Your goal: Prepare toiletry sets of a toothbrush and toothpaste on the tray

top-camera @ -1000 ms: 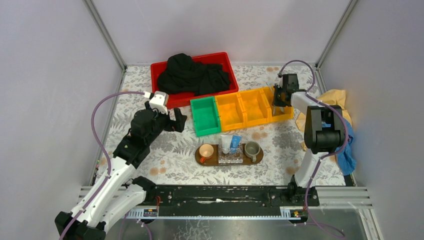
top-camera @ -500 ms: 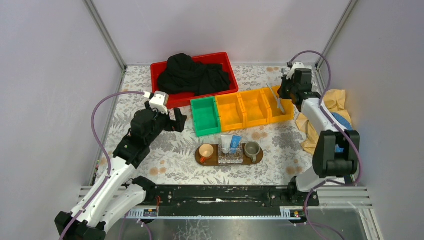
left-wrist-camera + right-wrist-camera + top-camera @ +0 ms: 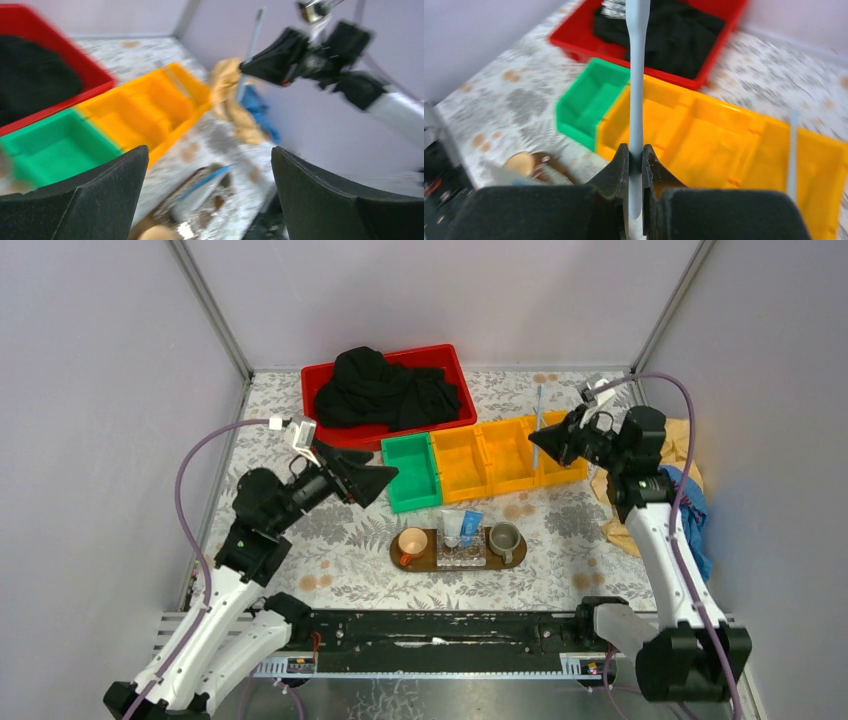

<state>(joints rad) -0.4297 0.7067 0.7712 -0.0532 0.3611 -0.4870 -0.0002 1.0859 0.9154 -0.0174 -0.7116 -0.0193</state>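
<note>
My right gripper (image 3: 542,445) is shut on a thin pale grey toothbrush (image 3: 538,405), holding it above the rightmost yellow bin. In the right wrist view this toothbrush (image 3: 636,75) runs straight up from the closed jaws of the right gripper (image 3: 635,155). A second toothbrush (image 3: 793,150) lies in the yellow bin below. On the brown oval tray (image 3: 522,552) a white toothpaste tube (image 3: 452,527) and a blue toothpaste tube (image 3: 471,526) lean side by side. My left gripper (image 3: 388,480) hovers open beside the green bin with nothing between its fingers (image 3: 75,200).
A red bin (image 3: 452,360) of black cloth stands at the back. The green bin (image 3: 410,472) and three yellow bins (image 3: 490,455) form a row before it. The tray also bears an orange cup (image 3: 412,542), a grey mug (image 3: 503,537) and a clear box (image 3: 460,556). Yellow and blue cloths (image 3: 685,485) lie far right.
My right gripper closed on the toothbrush in the rightmost yellow bin and lifted it up while the arm swung round. My left gripper turned and reached right towards the green bin.
</note>
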